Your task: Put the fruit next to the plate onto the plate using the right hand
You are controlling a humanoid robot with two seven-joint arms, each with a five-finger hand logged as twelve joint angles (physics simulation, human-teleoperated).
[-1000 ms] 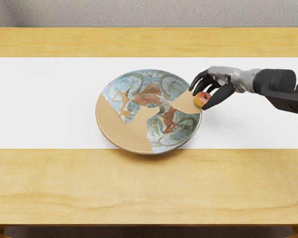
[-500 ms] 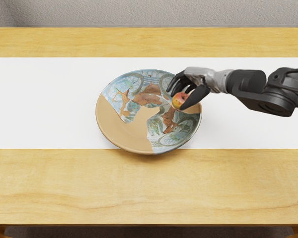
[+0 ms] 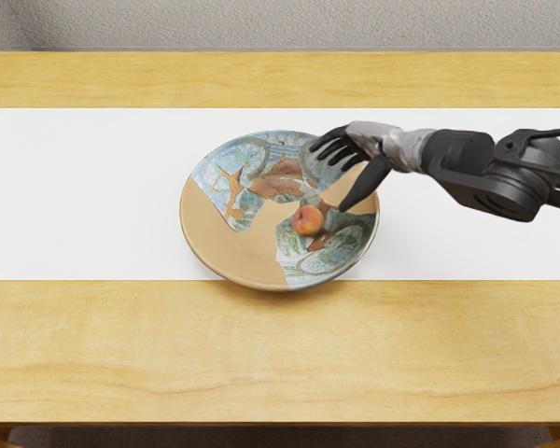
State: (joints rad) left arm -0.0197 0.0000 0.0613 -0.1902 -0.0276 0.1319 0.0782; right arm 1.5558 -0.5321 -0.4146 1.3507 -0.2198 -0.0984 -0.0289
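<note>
Pale wood of the table (image 3: 280,355) fills most of the view, with a white runner (image 3: 84,196) laid across it from the left edge to the right. On the runner sits the plate (image 3: 215,245), round and shallow, part plain tan and part patterned in blue-green and rust. The fruit (image 3: 307,220), small and reddish-yellow, lies inside the plate, a little right of its middle, on the patterned part. My right hand (image 3: 355,157) comes in from the right and hovers over the plate's upper right side, up and to the right of the fruit and apart from it. My fingers (image 3: 329,142) are spread loose and hold nothing, and my thumb (image 3: 359,191) points down toward the plate
</note>
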